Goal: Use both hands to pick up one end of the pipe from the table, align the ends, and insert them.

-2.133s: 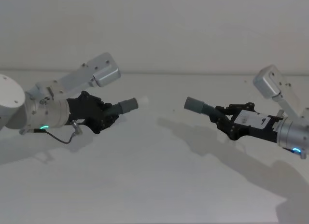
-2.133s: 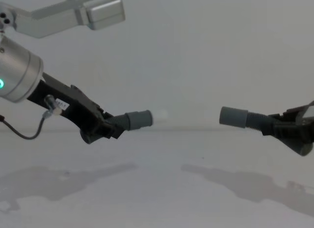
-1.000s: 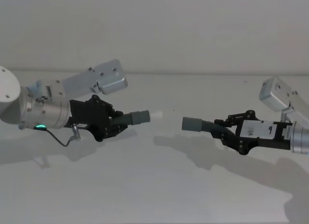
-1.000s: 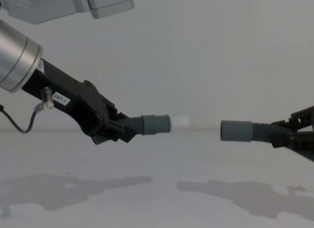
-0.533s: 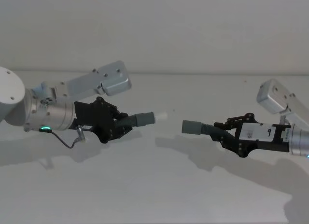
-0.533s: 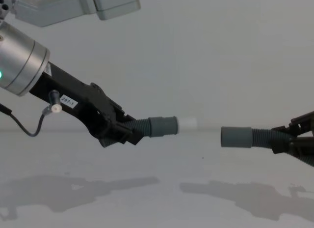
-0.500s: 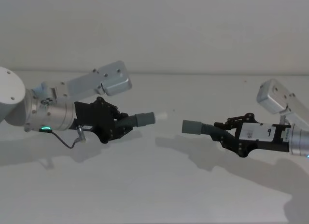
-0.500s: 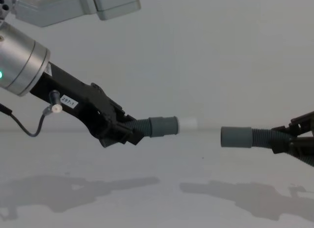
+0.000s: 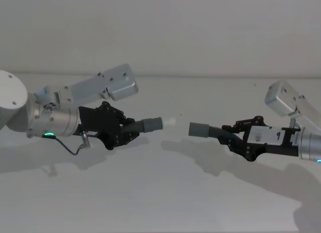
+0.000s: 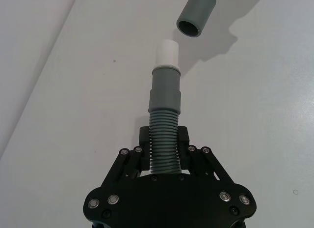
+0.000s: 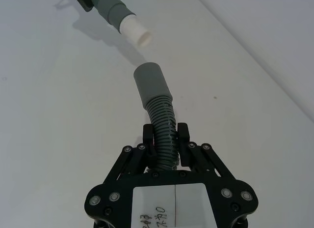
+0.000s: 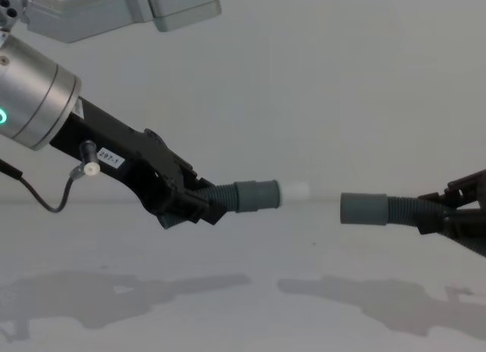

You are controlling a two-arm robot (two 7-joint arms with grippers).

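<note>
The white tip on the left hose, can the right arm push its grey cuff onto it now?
Probably yes. The right gripper holds its cuff facing the white tip across an open gap, though the cuff looks slightly off line.

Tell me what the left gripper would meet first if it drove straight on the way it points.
Probably the open grey cuff of the hose piece held by the right gripper. The left gripper leads with its white tip, though it looks slightly off-axis.
</note>
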